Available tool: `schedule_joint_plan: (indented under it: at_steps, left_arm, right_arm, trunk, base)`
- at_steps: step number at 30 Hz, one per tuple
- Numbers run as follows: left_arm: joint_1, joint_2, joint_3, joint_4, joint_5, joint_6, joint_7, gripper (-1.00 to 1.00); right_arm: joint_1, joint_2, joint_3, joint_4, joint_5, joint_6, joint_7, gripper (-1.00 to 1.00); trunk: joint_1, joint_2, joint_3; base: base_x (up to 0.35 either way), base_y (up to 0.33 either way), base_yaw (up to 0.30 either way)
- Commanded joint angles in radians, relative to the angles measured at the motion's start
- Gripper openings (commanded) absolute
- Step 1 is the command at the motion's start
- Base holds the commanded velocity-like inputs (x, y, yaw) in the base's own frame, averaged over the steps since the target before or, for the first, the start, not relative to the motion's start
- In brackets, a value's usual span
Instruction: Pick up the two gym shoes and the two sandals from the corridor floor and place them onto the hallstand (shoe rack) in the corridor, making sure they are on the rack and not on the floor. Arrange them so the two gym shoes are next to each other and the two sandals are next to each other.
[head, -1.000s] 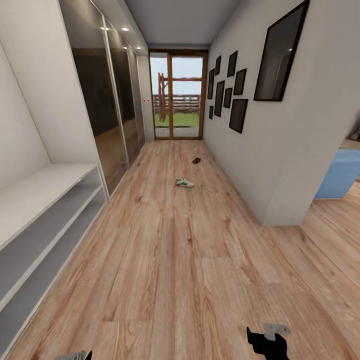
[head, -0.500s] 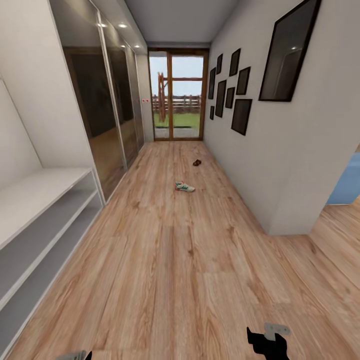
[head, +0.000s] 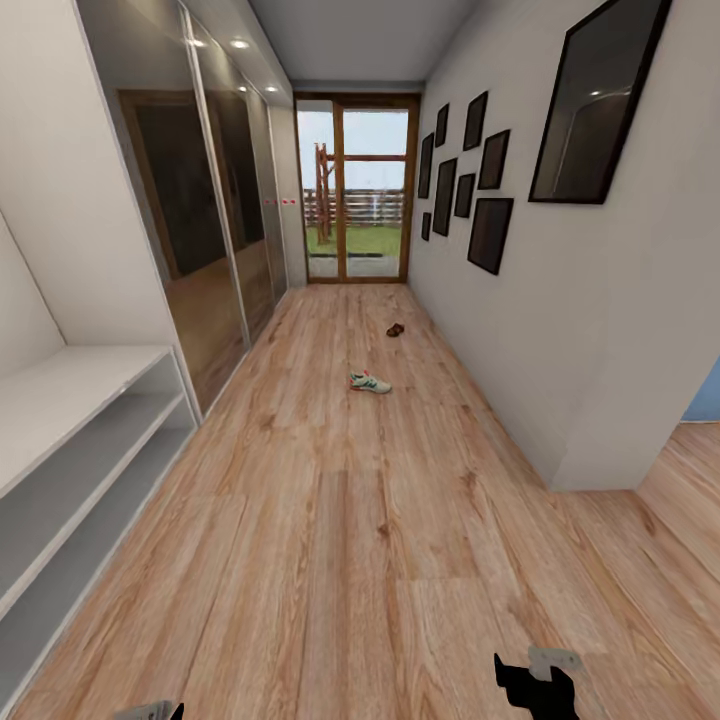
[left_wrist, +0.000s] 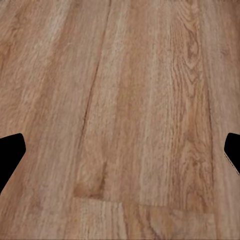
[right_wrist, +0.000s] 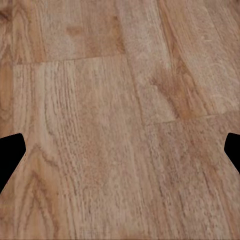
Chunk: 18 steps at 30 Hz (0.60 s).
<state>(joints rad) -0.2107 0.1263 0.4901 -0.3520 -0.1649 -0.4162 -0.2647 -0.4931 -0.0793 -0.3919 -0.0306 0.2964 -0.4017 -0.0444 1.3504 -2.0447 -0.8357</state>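
Far down the corridor floor (head: 340, 520), at twelve o'clock, one gym shoe (head: 370, 383) lies crosswise, marginally nearer the right gripper (right_wrist: 120, 150); both grippers, left gripper (left_wrist: 120, 150) included, gape empty.

The head camera looks forward and down along the corridor floor (head: 350, 520); both wrist cameras face close, apparently straight down, onto those same planks.

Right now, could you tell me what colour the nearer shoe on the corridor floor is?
Off-white gym shoe with green side markings, clearest in the head view.
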Motion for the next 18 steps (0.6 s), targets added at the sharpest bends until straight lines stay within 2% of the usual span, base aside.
schedule_joint_plan:
  at_steps: [1,12,18]
  left_arm:
    - [-0.001,-0.001,0.009,0.001,-0.01,-0.004,-0.005,1.0]
    - [-0.001,-0.001,0.009,0.001,-0.01,-0.004,-0.005,1.0]
    - [-0.001,-0.001,0.009,0.001,-0.01,-0.004,-0.005,1.0]
  right_arm:
    - [-0.001,0.0,-0.005,0.002,0.01,-0.003,-0.005,1.0]
    - [-0.001,0.0,-0.005,0.002,0.01,-0.003,-0.005,1.0]
    - [-0.001,0.0,-0.005,0.003,0.01,-0.003,-0.005,1.0]
  trunk:
    - [0.0,0.0,-0.001]
    - [0.0,0.0,-0.001]
    - [0.0,0.0,-0.001]
  base:
    - [0.34,0.0,0.0]
    - [0.34,0.005,0.0]
    - [0.314,0.129,0.0]
